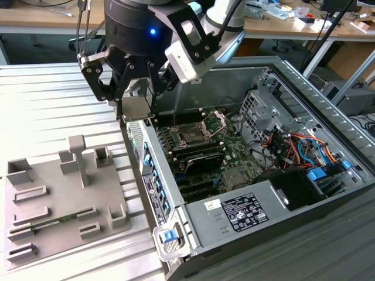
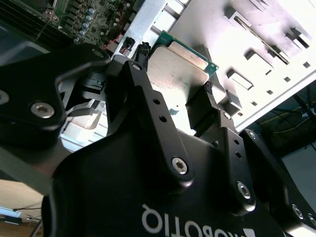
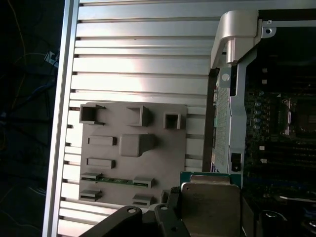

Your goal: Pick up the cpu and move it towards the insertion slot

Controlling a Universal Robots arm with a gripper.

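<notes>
The cpu (image 1: 136, 108), a flat silvery square with a thin green rim, hangs in the air with my gripper (image 1: 136, 112) shut on its two sides. Both wrist views show the chip's metal top (image 2: 180, 71) (image 3: 210, 210) between the black fingers (image 2: 143, 89). I hold it above the far end of the left wall of the open computer case (image 1: 153, 175), at the exterior view's left of the insertion slot (image 1: 191, 136). That slot is a dark square socket with its silver load plate (image 1: 214, 122) hinged up, set in the green board.
A grey plastic tray (image 1: 58, 199) with raised blocks lies on the ribbed metal table (image 1: 47, 105), and a long green memory stick (image 1: 61, 220) rests in it. Inside the case are black memory slots (image 1: 199, 159), a drive cage (image 1: 258, 105) and bundled cables (image 1: 293, 146).
</notes>
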